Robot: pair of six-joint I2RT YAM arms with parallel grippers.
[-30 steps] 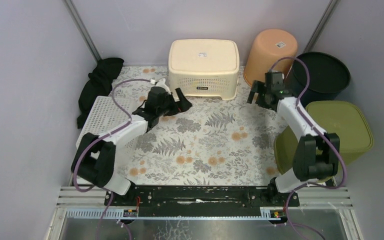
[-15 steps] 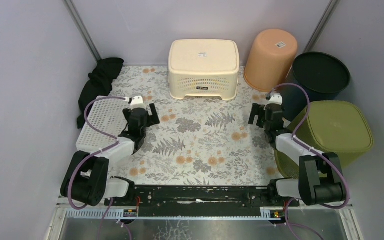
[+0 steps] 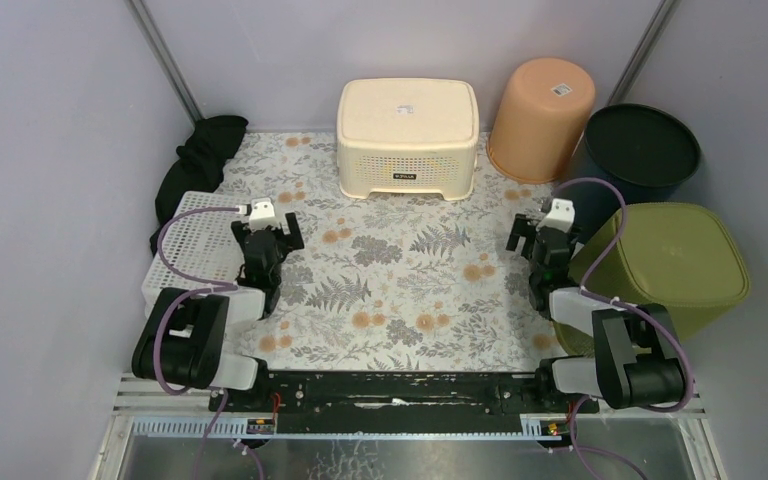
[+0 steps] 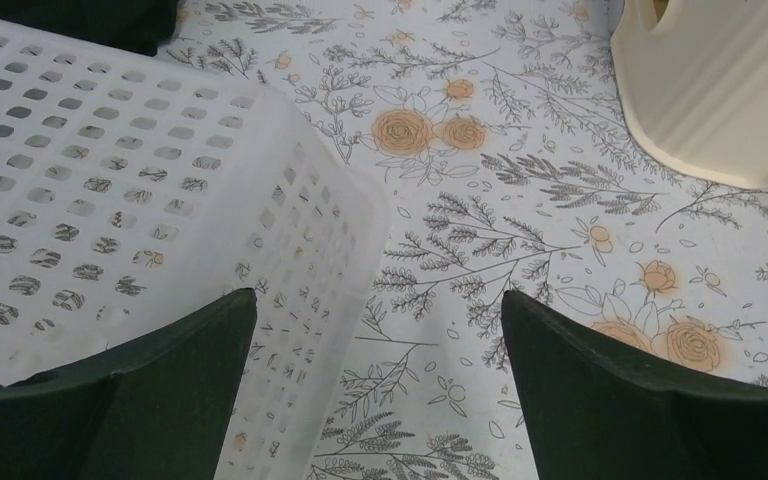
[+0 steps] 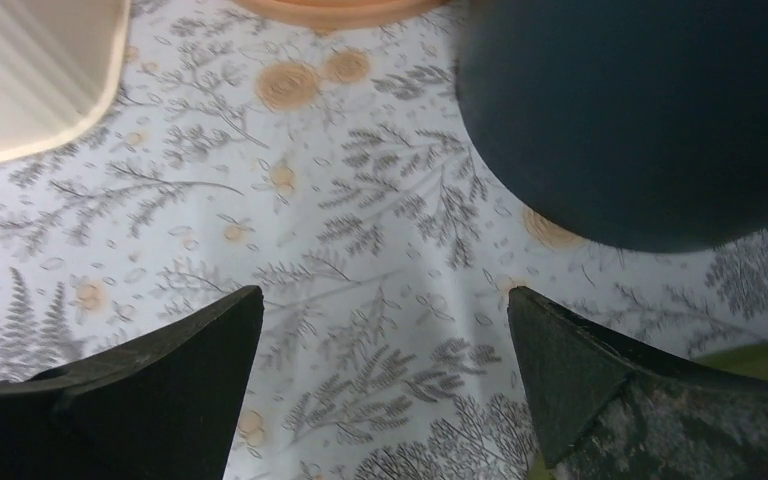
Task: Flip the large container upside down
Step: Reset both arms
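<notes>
Jaws first: the left jaws are spread wide with nothing between them, just the flowery tabletop (image 4: 480,250) and the side of a white holey basket showing in the gap, and one finger hangs over the corner of the basket (image 4: 110,190). The right jaws are wide apart and empty too, aimed at bare tabletop, with a dark round tub (image 5: 640,110) just ahead on the right.

Both arms are folded low near their bases, the left arm (image 3: 258,265) by the left edge and the right arm (image 3: 550,272) by the right, well apart from the big cream container (image 3: 407,135). That one sits at the back middle of the tabletop, flat bottom up with a little sticker on it.

Right of it is an orange bucket (image 3: 543,115), also bottom up, then the tub, then an olive bin (image 3: 675,255) beside the right arm. A black cloth (image 3: 200,160) is bunched in the back left corner.
</notes>
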